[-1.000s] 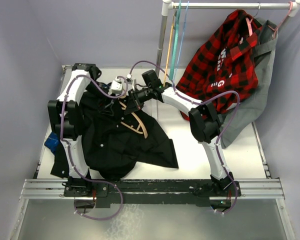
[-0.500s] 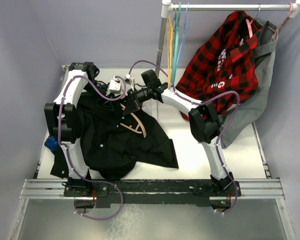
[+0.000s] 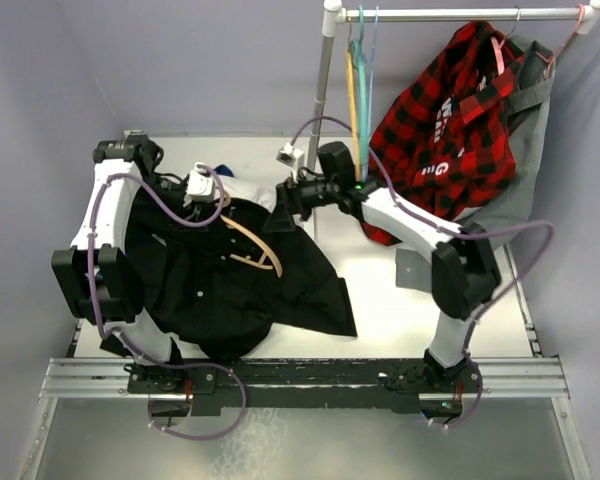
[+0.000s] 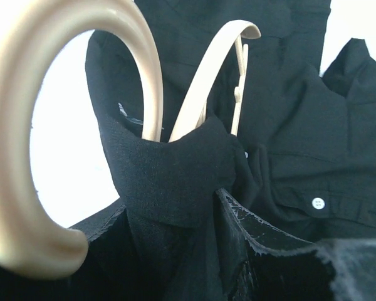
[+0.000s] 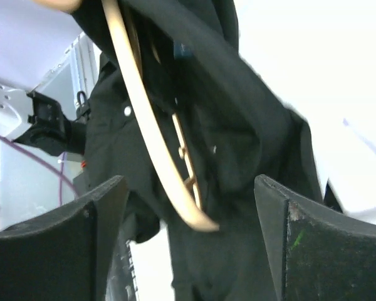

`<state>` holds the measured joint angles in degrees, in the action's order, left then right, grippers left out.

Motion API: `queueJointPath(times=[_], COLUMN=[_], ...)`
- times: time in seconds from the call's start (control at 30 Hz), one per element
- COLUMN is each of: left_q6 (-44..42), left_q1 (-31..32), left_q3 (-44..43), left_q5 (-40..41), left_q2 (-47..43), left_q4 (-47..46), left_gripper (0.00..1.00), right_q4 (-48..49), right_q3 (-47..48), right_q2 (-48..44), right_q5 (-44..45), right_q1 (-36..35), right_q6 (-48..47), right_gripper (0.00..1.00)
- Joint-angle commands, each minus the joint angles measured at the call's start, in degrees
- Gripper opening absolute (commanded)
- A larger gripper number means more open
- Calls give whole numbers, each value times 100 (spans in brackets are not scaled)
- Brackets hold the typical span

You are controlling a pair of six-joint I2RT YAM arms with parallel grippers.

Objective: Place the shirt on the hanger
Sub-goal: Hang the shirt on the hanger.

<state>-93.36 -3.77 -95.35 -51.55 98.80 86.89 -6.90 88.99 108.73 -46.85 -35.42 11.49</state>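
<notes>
Sprawling across the left half of the table (image 3: 410,300), the black shirt (image 3: 230,295) lies crumpled, small white buttons showing. Its collar wraps round the neck of the tan wooden hanger (image 3: 255,245), whose flat arms show on top of the cloth. The left pincer (image 3: 212,207) is nipped tight on the collar folds. The right pincer (image 3: 283,208), just right of the collar, gapes wide, holding nothing.

Heads up, you can tell the left hand (image 3: 216,210) is gripping the shirt (image 3: 210,290), and the hanger (image 4: 12,157) hook runs off-frame.
</notes>
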Motion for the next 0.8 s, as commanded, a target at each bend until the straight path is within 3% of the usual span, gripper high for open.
queueJointPath(times=[0.0,0.23,0.47,0.53,0.6,0.77], left_q6=[-311,-47,373,431,509,632], left_q1=[-35,-45,10,41,52,79], left_q3=[355,443,406,374,358,346], left_q5=[-231,-801,-1370,-1384,-1414,-1497], left_q2=[-466,-1150,-1759,-1877,-1979,-2220], left_q4=[179,186,188,188,188,183], left_gripper=[0,0,0,0,0,0], right_q4=[1189,3175,3929,4043,4271,6086], right_q3=[-1360,-3744,-4653,-4719,-4840,-5805], right_q2=[-1292,-2881,-3475,-3637,-3765,-3752], right_q5=[504,550,910,1104,1306,895], right_q1=[61,65,54,57,83,566], right_q6=[808,2316,3417,3637,3944,5901], right_gripper=[98,99,68,66,70,99])
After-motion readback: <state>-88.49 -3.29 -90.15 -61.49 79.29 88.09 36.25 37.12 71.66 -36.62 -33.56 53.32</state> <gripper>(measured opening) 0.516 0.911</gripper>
